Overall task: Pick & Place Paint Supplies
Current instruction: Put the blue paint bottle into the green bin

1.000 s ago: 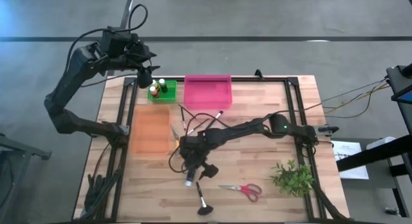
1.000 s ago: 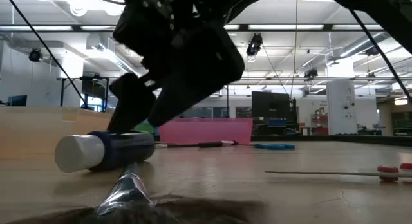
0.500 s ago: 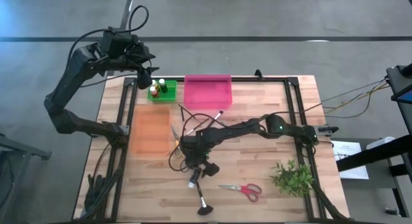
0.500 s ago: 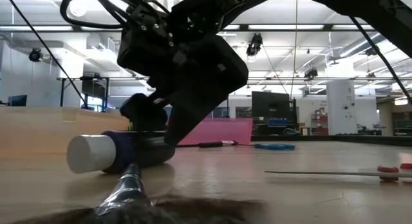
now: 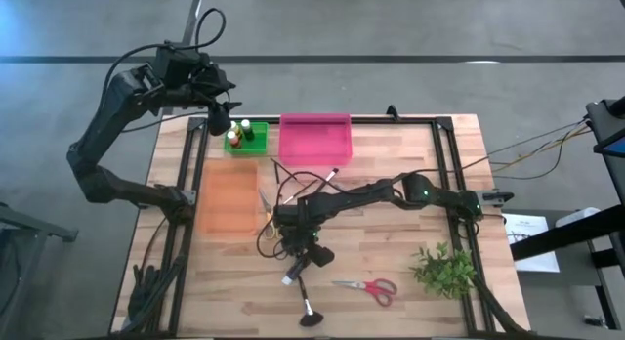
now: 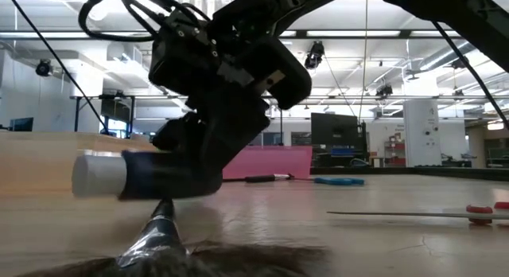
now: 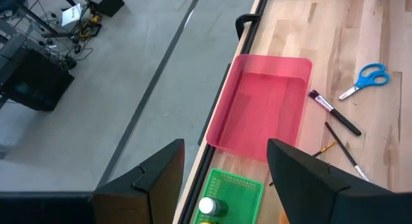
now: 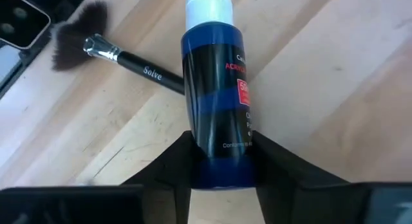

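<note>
the blue paint bottle (image 8: 215,89) has come up off the worktop (image 5: 391,272) since a second ago, clenched at its base by the right tool (image 8: 219,163), above a brush (image 8: 122,53). held so low, it could slip. left tool (image 7: 222,179) released near the bins.

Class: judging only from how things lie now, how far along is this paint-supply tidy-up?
Done: small bottles stand in the green basket. In hand: the right pincer grips a blue paint bottle, lifted off the table. Left: the fan brush, red scissors and blue scissors. The left pincer waits above the basket.
</note>
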{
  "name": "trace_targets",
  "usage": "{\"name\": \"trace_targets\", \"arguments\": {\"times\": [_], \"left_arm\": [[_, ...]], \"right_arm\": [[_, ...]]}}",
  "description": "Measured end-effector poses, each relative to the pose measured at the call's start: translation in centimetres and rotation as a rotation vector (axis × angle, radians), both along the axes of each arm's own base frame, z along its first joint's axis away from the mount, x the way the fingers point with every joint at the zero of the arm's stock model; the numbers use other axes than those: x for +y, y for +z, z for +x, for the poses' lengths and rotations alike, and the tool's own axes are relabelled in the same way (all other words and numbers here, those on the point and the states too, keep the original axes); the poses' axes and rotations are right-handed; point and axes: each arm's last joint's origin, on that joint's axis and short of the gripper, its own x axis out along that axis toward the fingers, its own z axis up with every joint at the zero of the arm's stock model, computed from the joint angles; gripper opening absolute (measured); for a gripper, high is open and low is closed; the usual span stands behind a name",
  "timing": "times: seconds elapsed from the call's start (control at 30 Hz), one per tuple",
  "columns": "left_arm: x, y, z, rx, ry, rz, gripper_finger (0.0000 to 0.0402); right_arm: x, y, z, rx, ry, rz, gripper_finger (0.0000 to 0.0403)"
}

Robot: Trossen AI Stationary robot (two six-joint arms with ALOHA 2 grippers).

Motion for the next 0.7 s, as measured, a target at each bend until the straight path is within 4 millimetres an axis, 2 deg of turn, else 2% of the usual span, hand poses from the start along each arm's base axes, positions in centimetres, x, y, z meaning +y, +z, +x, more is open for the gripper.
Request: {"name": "trace_targets", "arguments": {"times": [0.17,0.3,0.5,0.7], "left_arm": [[0.0,0.0,0.0,-0.001,-0.008,-0.008,0.0228],[-0.3,-0.2,-0.1,-0.006,-0.052,-0.048,0.0228],[-2.1,-0.1,0.8,-0.014,-0.156,-0.072,0.0228],[-5.4,0.2,2.7,-0.001,-0.285,0.013,0.0228]], "right_arm": [[-0.8,2.2,-0.3,0.005,-0.043,0.019,0.0119],[-2.1,5.7,-1.1,0.0,-0.086,0.041,0.0133],[-5.3,14.3,-3.8,-0.129,-0.187,0.03,0.0135],[-10.0,22.3,-8.1,-0.297,-0.374,-0.028,0.0136]]}}
